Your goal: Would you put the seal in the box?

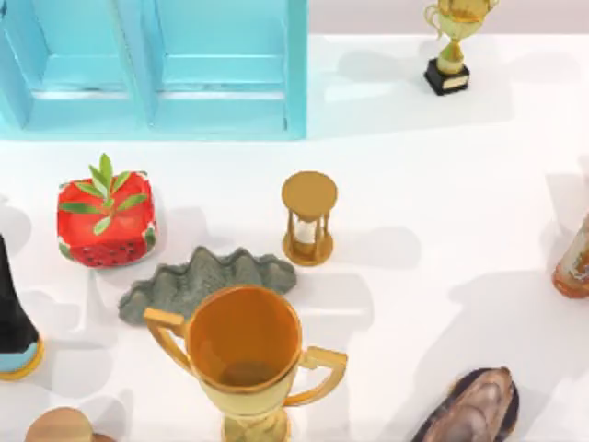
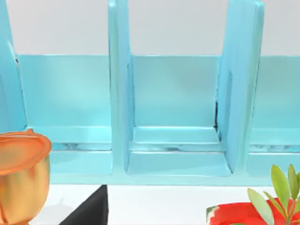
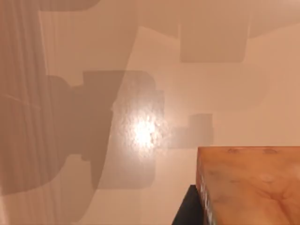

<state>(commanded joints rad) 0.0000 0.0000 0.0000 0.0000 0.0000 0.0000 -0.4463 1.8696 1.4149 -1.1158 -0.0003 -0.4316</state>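
The seal (image 3: 248, 187) is a mottled reddish-brown block seen very close in the right wrist view, above the pale table with shadows beneath it. A dark part of my right gripper (image 3: 187, 208) lies against the block's side. The box (image 1: 156, 69) is light blue with upright dividers and stands at the table's back left. My left arm hangs low at the front left, and its wrist view looks into the box's open compartments (image 2: 176, 117).
Between the front and the box stand a big gold trophy (image 1: 244, 354), a grey mountain-shaped rest (image 1: 207, 281), an hourglass (image 1: 308, 219) and a red strawberry planter (image 1: 106, 221). A bottle (image 1: 575, 262) and a dark shell (image 1: 474, 410) lie right; a small trophy (image 1: 451, 46) stands far back.
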